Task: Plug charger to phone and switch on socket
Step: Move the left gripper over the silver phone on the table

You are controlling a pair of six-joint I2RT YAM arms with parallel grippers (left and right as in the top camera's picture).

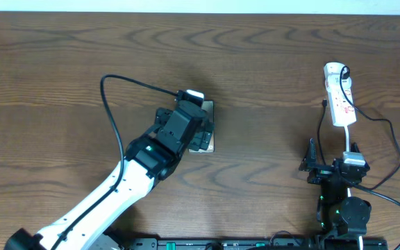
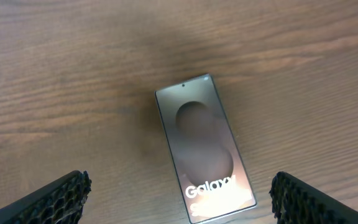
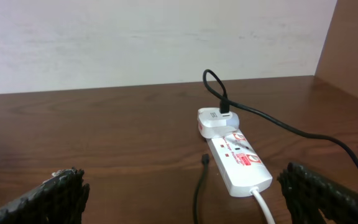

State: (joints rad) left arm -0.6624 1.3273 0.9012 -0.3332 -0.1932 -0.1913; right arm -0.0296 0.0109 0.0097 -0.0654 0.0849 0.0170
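Note:
The phone (image 2: 204, 149) lies flat on the wooden table with its "Galaxy" lettering toward my left gripper (image 2: 179, 199). That gripper hovers open above it, one finger on each side, touching nothing. From overhead the left gripper (image 1: 186, 128) covers most of the phone (image 1: 210, 107). At the right lies the white socket (image 1: 339, 97) (image 3: 238, 162) with a white adaptor (image 3: 215, 121) plugged into its far end. The charger cable loops from the adaptor, and its plug tip (image 3: 205, 160) (image 1: 323, 103) rests loose left of the socket. My right gripper (image 1: 333, 167) (image 3: 188, 199) stands open near the socket's near end.
The socket's white cord (image 3: 263, 205) runs toward the right arm's base. The black charger cable (image 1: 391, 132) arcs out to the right of the socket. A pale wall (image 3: 148, 43) rises behind the table's far edge.

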